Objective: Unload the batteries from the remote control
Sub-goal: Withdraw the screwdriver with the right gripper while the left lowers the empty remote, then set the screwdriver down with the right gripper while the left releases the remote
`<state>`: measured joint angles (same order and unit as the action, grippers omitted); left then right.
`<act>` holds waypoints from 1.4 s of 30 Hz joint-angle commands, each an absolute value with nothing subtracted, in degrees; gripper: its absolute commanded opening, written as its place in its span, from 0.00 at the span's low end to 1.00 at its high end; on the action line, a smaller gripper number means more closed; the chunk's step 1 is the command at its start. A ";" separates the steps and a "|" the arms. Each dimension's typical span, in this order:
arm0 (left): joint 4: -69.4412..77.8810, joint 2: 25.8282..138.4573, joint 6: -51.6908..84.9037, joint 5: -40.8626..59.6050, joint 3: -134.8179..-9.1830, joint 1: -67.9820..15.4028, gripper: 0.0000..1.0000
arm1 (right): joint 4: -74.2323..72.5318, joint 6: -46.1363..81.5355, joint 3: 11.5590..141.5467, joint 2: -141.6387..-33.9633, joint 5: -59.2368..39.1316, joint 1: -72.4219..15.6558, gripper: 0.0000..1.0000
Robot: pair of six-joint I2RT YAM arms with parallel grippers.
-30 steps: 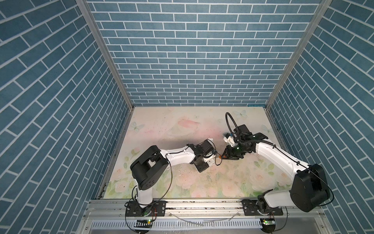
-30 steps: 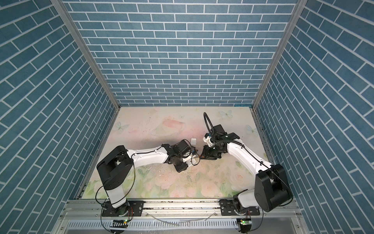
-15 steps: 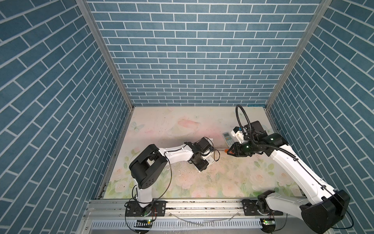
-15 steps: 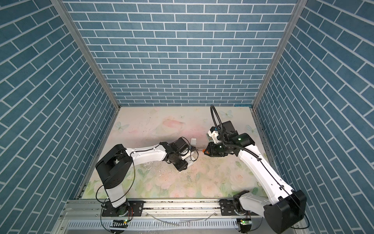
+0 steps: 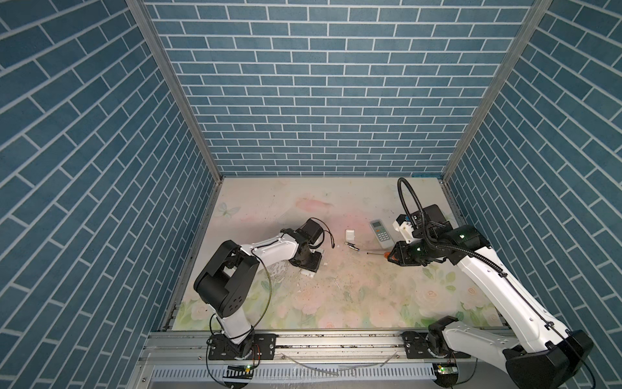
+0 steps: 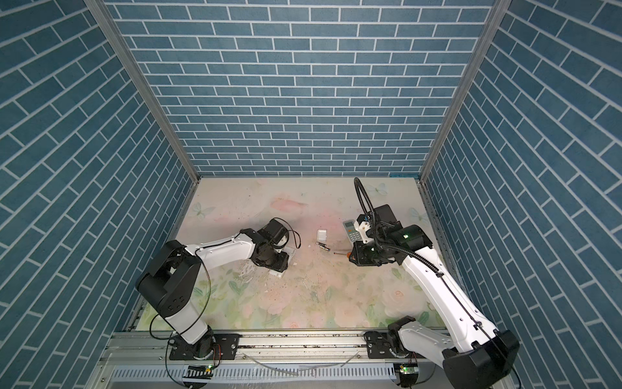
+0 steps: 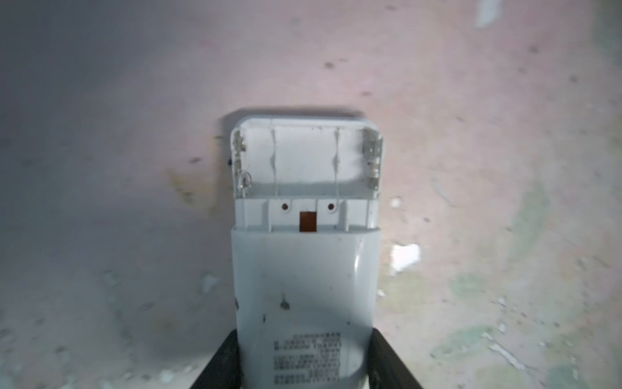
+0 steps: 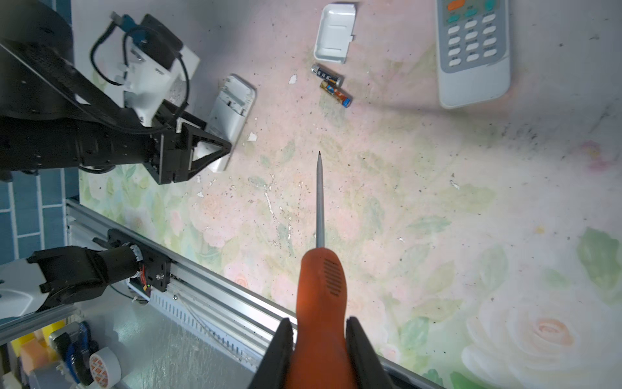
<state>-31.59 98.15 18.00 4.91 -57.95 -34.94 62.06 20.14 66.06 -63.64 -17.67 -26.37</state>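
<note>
In both top views the two batteries (image 5: 352, 245) (image 6: 323, 246), thin dark cylinders with a metallic glint, lay on the worn floral table (image 5: 303, 320) near its middle, just near of a small white rectangular cover (image 5: 350, 234), their long axes running from far-left to near-right. To their left, the left gripper (image 5: 308, 266) held a white plastic remote (image 6: 290, 253) lying flat, with its long axis running near-left to far-right. To their right lay a second remote (image 5: 381, 233), grey with pale buttons facing up. The right gripper (image 5: 395, 257) held an orange-handled screwdriver (image 5: 378, 252) whose thin steel shaft pointed left, the tip apart from the batteries. In the left wrist view the left gripper's (image 7: 304, 370) black jaws were clamped on the sides of the remote (image 7: 304, 269), whose smooth back with printed text faced up. Its rounded end was uncovered, and the open bay showed a bare white floor, ribs and metal contacts. In the right wrist view the right gripper's (image 8: 319, 336) jaws were clamped on the ribbed handle of the screwdriver (image 8: 319, 286), its pointed shaft above speckled table. The batteries (image 8: 331, 84) lay staggered, side by side. One was black and silver, the other gold and blue. They lay beside the hollow, tray-like cover (image 8: 335, 33), between the remote (image 8: 230, 107) and the second remote (image 8: 471, 54).
</note>
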 commanded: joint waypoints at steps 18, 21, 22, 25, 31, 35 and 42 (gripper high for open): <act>-34.22 104.85 21.18 -5.60 -65.05 -14.25 0.10 | 23.79 29.41 46.11 -57.57 -1.10 -5.23 0.00; -33.13 104.60 21.67 -4.05 -64.86 -13.81 0.24 | 15.06 28.33 39.92 -57.14 -0.34 -4.33 0.00; -32.88 104.55 21.79 -3.28 -64.85 -13.72 0.30 | 13.57 27.77 38.68 -57.82 -0.05 -4.30 0.00; -32.03 104.42 22.12 -1.05 -64.80 -13.62 0.44 | 9.27 27.58 34.54 -59.55 0.50 -4.16 0.00; -29.89 102.59 22.87 0.76 -63.33 -13.38 0.51 | 1.28 29.38 26.98 -57.77 -1.60 -4.17 0.00; -31.03 103.67 21.12 0.82 -64.20 -12.20 0.51 | 2.07 30.57 25.09 -58.26 -1.22 -4.21 0.00; -31.96 104.71 19.43 0.07 -65.05 -10.68 0.51 | 2.60 32.83 24.23 -62.49 -1.83 -4.13 0.00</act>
<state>-30.79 103.74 20.69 1.50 -64.27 -11.88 3.70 30.26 25.61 -60.71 -1.54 -4.27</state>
